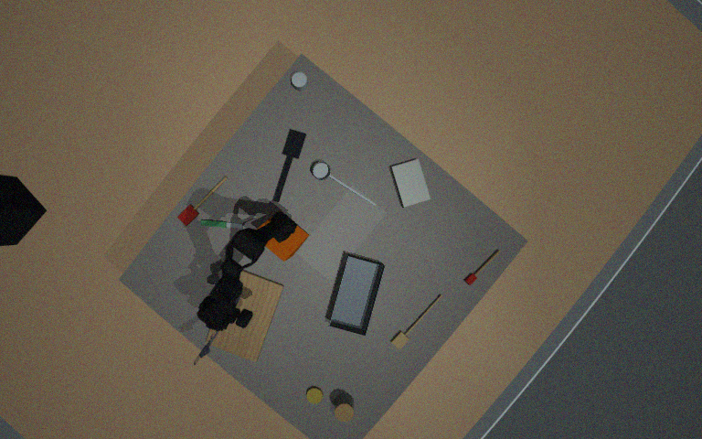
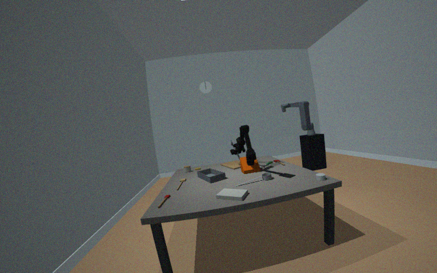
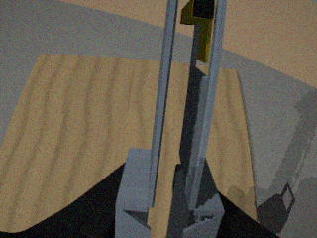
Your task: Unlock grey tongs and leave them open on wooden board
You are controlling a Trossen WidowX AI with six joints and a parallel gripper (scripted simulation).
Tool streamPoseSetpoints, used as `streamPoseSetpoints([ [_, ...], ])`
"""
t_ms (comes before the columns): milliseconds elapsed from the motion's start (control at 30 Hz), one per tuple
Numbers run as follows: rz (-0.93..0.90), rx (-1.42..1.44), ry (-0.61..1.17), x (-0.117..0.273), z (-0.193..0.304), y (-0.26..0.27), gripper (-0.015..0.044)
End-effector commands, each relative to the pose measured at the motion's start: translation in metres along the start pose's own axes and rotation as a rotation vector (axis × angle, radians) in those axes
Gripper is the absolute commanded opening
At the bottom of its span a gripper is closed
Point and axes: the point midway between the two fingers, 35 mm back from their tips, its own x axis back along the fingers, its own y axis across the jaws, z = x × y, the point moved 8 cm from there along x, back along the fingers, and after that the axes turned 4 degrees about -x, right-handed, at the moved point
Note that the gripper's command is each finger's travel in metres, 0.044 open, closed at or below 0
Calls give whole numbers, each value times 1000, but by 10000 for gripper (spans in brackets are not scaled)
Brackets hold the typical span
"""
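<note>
My gripper (image 1: 213, 329) (image 3: 156, 173) is shut on the grey tongs (image 1: 205, 350) (image 3: 162, 99) and holds them in the air over the outer edge of the wooden board (image 1: 261, 315) (image 2: 229, 165) (image 3: 89, 124). In the wrist view their two long arms run up from the fingers with a gap between them, and a yellow lock piece (image 3: 205, 45) sits between the arms. In the exterior view the tongs are mostly hidden by the arm. Whether the lock is released cannot be told. The roasting tin (image 1: 375, 297) (image 2: 203, 177) has nothing across it.
The arm stands on an orange block (image 1: 286, 251) (image 2: 249, 168) beside the board. A green-handled tool (image 1: 213, 223) and a red-headed tool (image 1: 188, 215) lie behind the arm. A black spatula (image 1: 293, 144), a ladle (image 1: 320, 169) and a white block (image 1: 411, 182) lie farther off.
</note>
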Motion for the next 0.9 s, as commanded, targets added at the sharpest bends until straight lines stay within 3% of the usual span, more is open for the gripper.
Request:
streamPoseSetpoints([
  [0, -4, 0, -16, 2, -3, 1, -150],
  [433, -3, 0, -10, 1, -4, 0, -150],
  [867, 8, -8, 131, -20, -21, -3, -150],
])
